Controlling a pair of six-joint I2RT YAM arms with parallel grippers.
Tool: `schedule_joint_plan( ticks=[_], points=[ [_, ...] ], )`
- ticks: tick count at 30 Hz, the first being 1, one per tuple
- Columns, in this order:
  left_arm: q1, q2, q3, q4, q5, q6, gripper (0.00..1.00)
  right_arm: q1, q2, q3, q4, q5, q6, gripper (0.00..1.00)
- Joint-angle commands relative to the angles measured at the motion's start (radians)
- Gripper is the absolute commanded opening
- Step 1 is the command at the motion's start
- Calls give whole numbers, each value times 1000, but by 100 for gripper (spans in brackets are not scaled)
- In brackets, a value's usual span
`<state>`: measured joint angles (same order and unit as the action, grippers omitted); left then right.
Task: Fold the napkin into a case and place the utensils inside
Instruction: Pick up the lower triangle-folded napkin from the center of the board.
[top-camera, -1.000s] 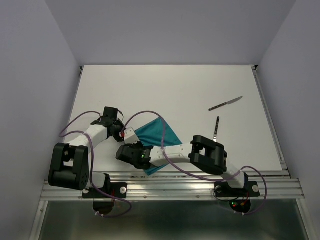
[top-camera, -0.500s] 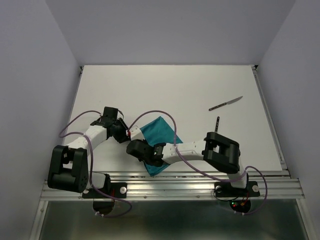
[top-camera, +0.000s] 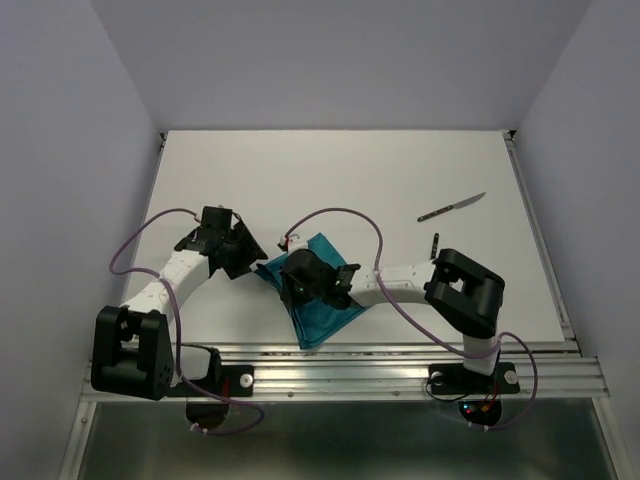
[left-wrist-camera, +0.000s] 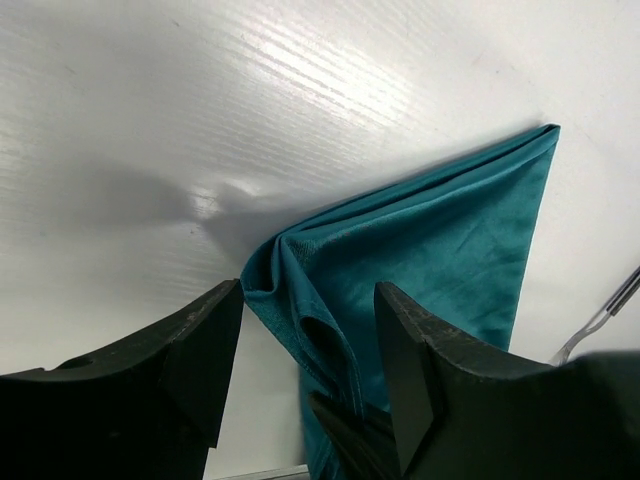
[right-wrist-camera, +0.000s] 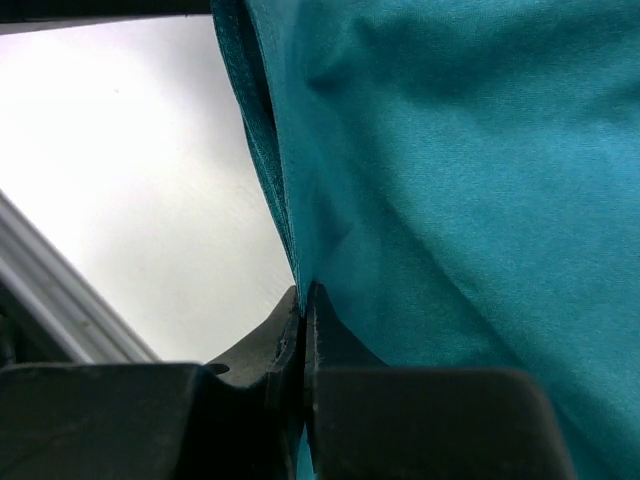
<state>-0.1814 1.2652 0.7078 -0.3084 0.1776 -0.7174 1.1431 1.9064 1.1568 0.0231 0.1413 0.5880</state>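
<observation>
1. White table (top-camera: 400, 170): far half open; a metal rail runs along the near edge and walls close in on both sides.
2. Teal napkin (top-camera: 325, 318): folded, front and left of centre, one corner close to the rail. Overhead, the right arm covers its middle. The left wrist view shows layered folds and a bunched corner.
3. Right gripper (right-wrist-camera: 303, 300): jaws closed, pinching a fold edge of the napkin. Only its own wrist view shows this.
4. Left gripper (left-wrist-camera: 310, 292): fingers spread wide, straddling the bunched corner, gripping nothing.
5. Knife (top-camera: 452, 207): right of centre, well apart from the napkin.
6. Fork (top-camera: 434, 245): near the knife, its near end hidden behind the right arm.
</observation>
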Motion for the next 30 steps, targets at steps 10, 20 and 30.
schedule_joint_plan(
  ticks=[10, 20, 30],
  points=[
    [2, -85, 22, -41, -49, 78, 65, -137, -78, -103, 248, -377, 174, 1],
    [2, -106, -57, 23, 39, 102, 85, -146, -63, -120, 273, -407, 196, 1],
    [-1, -55, -48, 80, 74, 110, 91, -146, -55, -117, 282, -419, 200, 1]
  ],
)
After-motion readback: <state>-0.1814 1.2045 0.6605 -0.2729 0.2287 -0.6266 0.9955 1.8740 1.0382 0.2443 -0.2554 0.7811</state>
